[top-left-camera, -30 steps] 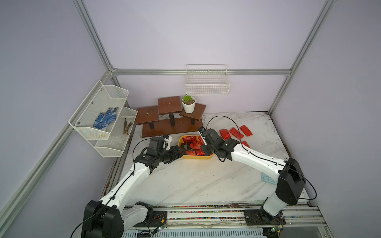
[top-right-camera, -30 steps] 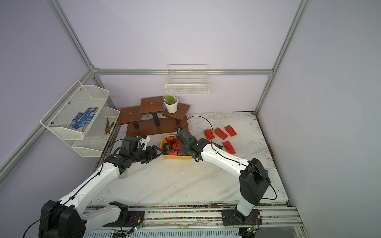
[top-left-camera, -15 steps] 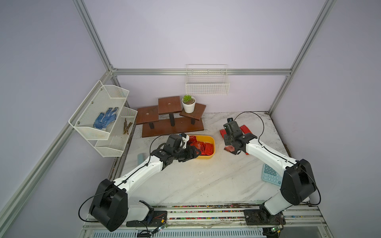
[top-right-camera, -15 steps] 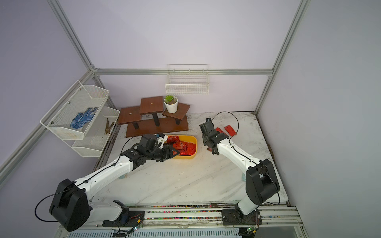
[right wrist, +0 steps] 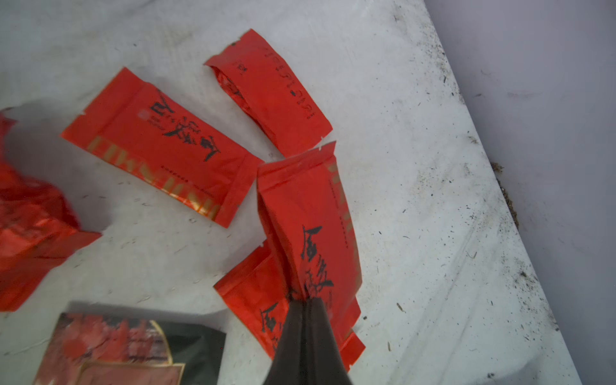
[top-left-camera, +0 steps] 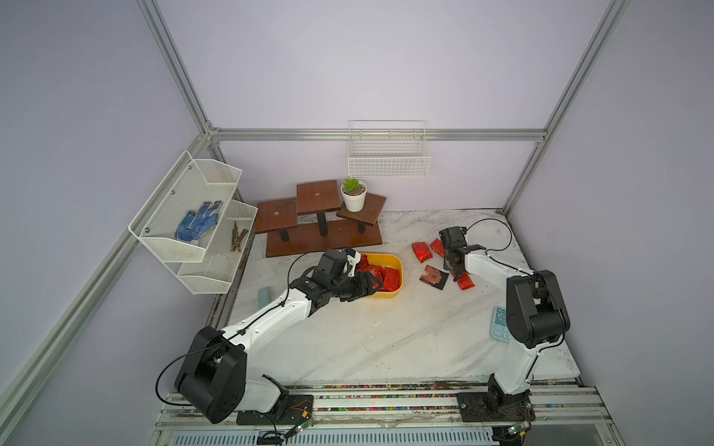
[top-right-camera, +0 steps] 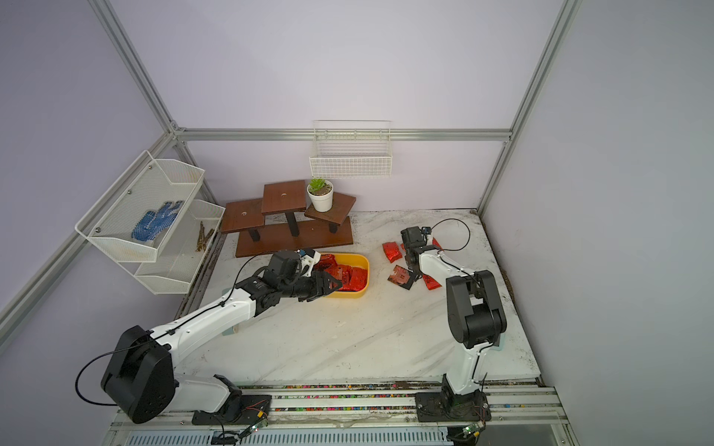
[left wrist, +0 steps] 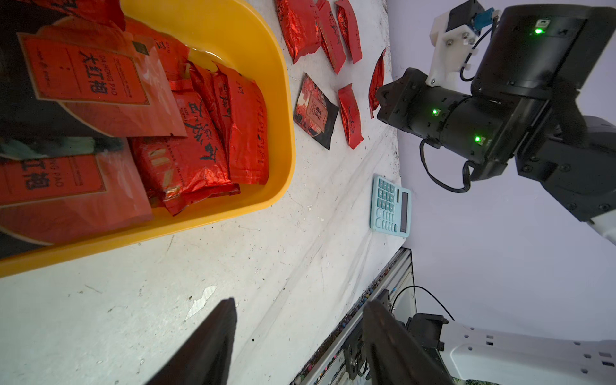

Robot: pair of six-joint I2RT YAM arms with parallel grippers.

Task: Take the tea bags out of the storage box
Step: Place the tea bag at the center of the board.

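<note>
The marble table (top-left-camera: 347,340) carries the yellow storage box (top-left-camera: 388,295), and everything here is placed from that box. The left arm reaches to the box's near left corner, so the left gripper (top-left-camera: 374,286) is by far the nearer one. The right gripper (top-left-camera: 458,275) hangs well apart from the box, off its right end, over the loose tea bags (top-left-camera: 421,251) and a black sachet (top-left-camera: 434,277) lying there. Inside the box lies a heap of tea bags (left wrist: 200,146): red pouches overlapping toward the right end wall, flat orange-faced sachets toward the left end. In the left wrist view the left fingers (left wrist: 216,336) stand spread with nothing between them, and the box shows off to one side of them rather than straight ahead. I judge the next reach needs the tips swung over the near wall and down onto the heap. The right fingers (right wrist: 300,333) are pressed together, pinching one red pouch (right wrist: 310,216) by its end, its long axis running straight out from the tips
</note>
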